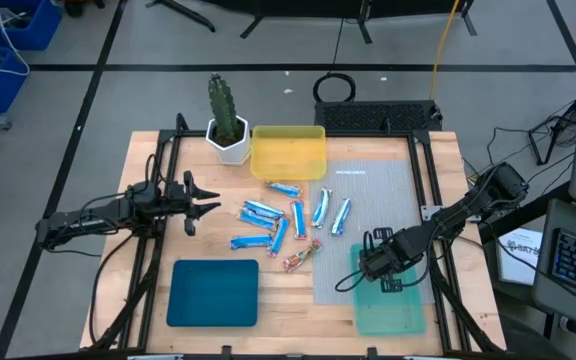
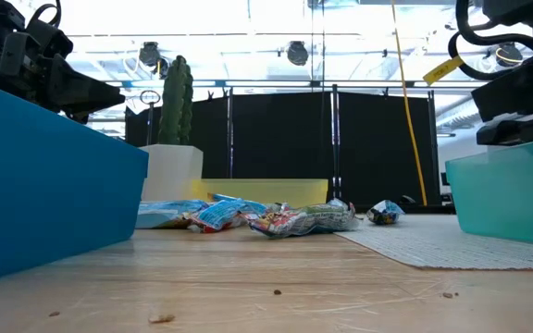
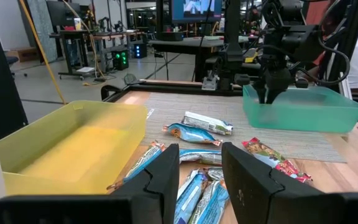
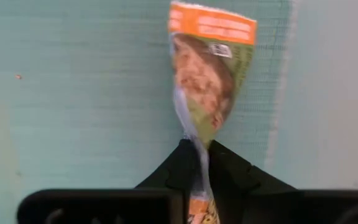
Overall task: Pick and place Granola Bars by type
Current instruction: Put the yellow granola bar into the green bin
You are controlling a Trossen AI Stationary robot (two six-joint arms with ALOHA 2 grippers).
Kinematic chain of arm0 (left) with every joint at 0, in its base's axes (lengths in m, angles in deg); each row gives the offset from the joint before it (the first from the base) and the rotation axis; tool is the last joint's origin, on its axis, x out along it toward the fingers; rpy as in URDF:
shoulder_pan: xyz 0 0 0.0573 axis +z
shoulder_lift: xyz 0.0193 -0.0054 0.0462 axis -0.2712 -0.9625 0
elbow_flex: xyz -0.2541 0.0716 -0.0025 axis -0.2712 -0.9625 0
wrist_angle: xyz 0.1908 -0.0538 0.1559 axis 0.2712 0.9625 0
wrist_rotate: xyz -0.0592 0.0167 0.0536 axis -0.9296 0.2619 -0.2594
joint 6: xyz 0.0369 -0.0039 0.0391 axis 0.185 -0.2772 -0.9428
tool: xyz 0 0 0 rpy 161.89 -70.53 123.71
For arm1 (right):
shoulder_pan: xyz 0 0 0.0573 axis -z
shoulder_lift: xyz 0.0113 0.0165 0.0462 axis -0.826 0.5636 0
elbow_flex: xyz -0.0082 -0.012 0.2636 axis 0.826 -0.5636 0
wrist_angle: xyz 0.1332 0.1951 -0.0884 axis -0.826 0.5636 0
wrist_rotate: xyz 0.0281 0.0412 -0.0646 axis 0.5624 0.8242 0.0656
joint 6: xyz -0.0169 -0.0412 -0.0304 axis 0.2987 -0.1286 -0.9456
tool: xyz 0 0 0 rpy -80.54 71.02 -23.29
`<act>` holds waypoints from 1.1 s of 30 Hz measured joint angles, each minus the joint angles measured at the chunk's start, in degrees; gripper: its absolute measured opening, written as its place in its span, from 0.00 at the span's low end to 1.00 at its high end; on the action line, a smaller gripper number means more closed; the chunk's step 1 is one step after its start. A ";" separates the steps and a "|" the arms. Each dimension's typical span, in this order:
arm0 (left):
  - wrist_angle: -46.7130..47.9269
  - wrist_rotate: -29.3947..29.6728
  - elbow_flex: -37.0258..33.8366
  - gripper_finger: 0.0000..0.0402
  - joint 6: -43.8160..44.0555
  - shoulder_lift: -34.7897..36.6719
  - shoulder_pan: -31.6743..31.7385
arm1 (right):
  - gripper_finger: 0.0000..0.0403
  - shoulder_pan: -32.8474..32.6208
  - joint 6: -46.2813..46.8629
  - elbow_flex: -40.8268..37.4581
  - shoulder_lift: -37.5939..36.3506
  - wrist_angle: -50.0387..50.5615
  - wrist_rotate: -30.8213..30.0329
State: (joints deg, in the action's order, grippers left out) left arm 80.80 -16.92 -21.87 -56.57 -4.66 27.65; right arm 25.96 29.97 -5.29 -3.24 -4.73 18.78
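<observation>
Your right gripper (image 4: pixel 199 163) pinches an orange-green granola bar (image 4: pixel 209 74) over the light teal tray (image 1: pixel 393 310) | left gripper (image 1: pixel 211 205) part open, empty, beside blue-white bars (image 1: pixel 268 212)

In the right wrist view the lower end of a green-and-orange wrapped bar (image 4: pixel 209 81) is hidden between the dark fingers (image 4: pixel 235 177) of the right gripper (image 4: pixel 199 163), and its printing is blurred beyond reading. From the high view that bar cannot be made out, being covered by the right gripper (image 1: pixel 386 262) above the light teal tray (image 1: pixel 393 312). In the low view the dark teal tray (image 2: pixel 44 176) is cut off at the left edge, the light teal tray (image 2: pixel 512 190) at the right, and the bars (image 2: pixel 248 215) lie too heaped and small to be counted.
</observation>
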 joint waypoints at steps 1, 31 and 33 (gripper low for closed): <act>0.01 -0.01 -0.01 0.31 0.00 0.00 -0.01 | 0.13 0.00 -0.01 0.00 0.00 0.02 -0.02; -0.01 0.00 0.00 0.31 -0.01 0.00 -0.01 | 0.45 0.15 -1.54 10.46 -2.46 9.51 8.85; 0.01 0.00 0.00 0.31 -0.01 0.00 -0.01 | 0.45 0.15 -2.12 11.71 -2.69 11.89 8.81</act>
State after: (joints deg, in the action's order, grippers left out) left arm 80.81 -16.92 -21.87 -56.58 -4.66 27.64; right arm 26.11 27.84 6.41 -5.93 7.17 27.59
